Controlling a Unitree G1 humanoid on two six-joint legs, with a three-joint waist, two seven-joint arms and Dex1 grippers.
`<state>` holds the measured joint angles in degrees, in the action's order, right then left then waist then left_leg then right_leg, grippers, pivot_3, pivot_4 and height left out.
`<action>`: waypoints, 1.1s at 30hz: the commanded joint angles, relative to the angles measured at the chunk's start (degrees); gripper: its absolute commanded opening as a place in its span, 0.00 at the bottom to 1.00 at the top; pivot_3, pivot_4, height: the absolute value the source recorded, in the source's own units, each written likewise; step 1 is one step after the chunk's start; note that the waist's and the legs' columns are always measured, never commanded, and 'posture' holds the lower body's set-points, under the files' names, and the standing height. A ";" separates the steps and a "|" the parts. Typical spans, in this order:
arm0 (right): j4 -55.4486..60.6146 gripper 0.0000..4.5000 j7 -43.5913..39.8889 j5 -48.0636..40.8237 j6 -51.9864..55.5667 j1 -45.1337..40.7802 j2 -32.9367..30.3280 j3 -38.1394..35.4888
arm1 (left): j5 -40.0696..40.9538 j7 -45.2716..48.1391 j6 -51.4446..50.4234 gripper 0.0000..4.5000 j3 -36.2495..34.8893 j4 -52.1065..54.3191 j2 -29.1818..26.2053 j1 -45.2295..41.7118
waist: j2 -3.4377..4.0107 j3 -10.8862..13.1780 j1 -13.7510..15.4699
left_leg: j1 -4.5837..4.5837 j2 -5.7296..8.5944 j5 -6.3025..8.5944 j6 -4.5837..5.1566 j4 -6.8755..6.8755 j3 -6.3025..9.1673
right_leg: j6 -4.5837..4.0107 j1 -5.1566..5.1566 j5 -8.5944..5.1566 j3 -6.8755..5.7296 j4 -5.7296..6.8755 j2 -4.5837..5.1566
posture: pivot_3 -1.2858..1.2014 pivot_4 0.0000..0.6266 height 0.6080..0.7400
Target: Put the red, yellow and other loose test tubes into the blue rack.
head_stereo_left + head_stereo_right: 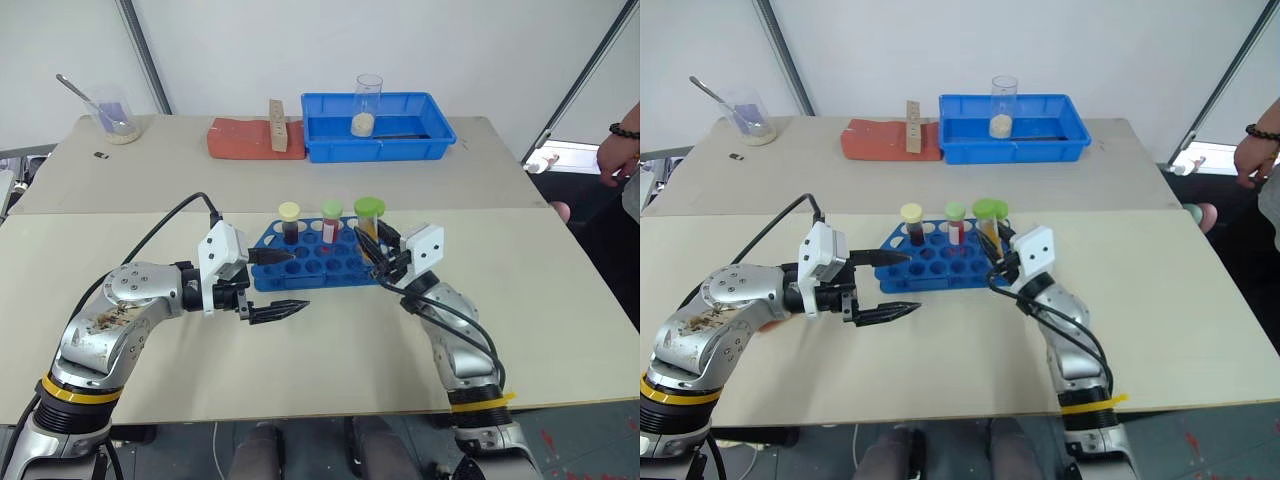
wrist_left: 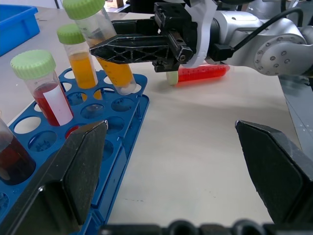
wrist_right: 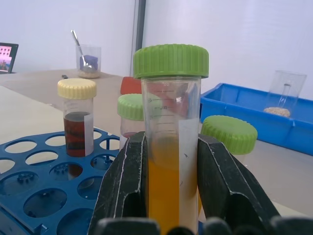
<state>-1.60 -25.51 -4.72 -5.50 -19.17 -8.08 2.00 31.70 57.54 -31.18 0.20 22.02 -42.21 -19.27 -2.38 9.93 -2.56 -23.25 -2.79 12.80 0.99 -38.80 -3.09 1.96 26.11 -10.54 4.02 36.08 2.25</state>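
The right pincer [image 3: 170, 149] pinches a clear, green-capped test tube of yellow-orange liquid [image 3: 171, 98], tilted just over an end hole of the low blue plastic rack [image 1: 310, 266] and, as I judge it, not yet seated. Dark red [image 3: 77, 125], bright red [image 2: 49, 98] and orange [image 2: 78, 63] tubes already stand in the rack. One red tube [image 2: 203, 74] lies loose on the tabletop [image 1: 330, 350]. The left pincer [image 1: 300, 280] hangs spread and empty.

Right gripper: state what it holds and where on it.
The right gripper is shut on a green-capped tube of yellow-orange liquid, gripped on its body, below the cap. The left gripper is open, holding nothing.

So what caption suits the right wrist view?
Right gripper clamps a green-capped yellow-orange test tube above the blue rack.
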 commanded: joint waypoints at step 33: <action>2.62 0.22 11.08 0.12 -4.74 7.19 5.58 -0.05 | 5.31 -6.68 -6.79 1.00 -1.34 3.48 4.43 -3.78 | 0.00 0.00 0.07 | -0.02 0.01 0.00 0.00 0.02 0.05 | 0.01 0.00 -0.02 -0.01 -0.02 0.02 | 0.52 0.24 1.00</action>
<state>-1.16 -14.51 -4.66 -8.58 -12.45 -2.05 1.96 36.12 51.10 -37.81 -0.07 23.82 -37.77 -22.09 -2.38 9.93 -2.48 -23.27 -2.79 12.80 0.99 -38.78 -3.04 1.97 26.11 -10.56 4.01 36.07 2.26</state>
